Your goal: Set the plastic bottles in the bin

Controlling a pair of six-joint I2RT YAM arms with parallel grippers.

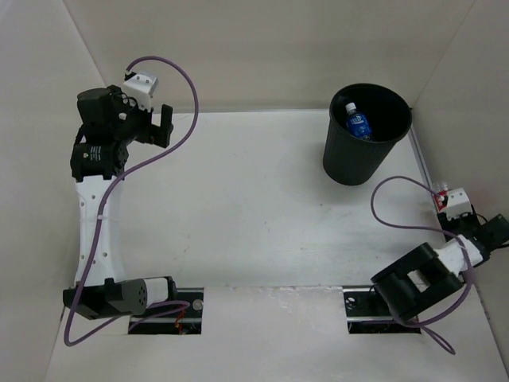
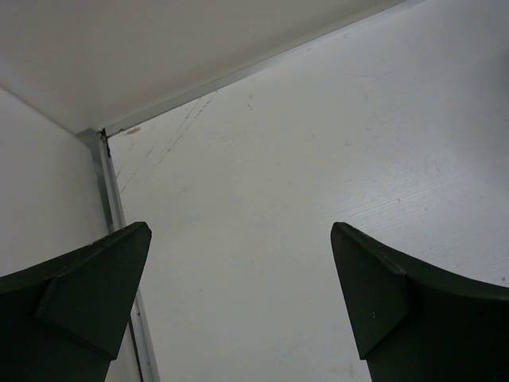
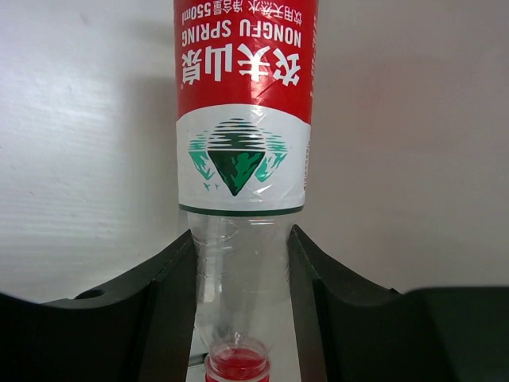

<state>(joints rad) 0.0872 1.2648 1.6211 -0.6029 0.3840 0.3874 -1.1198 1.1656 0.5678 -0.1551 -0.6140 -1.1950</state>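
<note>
**Plastic bottles [image 1: 358, 123] [image 3: 242, 135]: one binned, one gripped**

At the white desk's [image 1: 238, 207] far left corner, the left fingers [image 2: 87, 294] hang spread wide, holding nothing. Near the far right corner, the round black plastic bin [image 1: 350, 163] holds a clear blue-labelled bottle [image 1: 358, 123]. At the right edge, the right fingers [image 3: 159, 302] pinch a clear red-labelled bottle [image 3: 242, 135] near its neck.

The red-labelled bottle [image 3: 242, 119] ran off the top edge of the right wrist view, and the bottom edge cut its cap [image 3: 237, 364]. From above, that bottle could be made out at the right arm's [image 1: 429, 274] end. The left fingers [image 2: 87, 294] were cropped below. The bin's [image 1: 342, 163] dark inside hid the blue-labelled bottle's [image 1: 358, 123] lower end.
</note>
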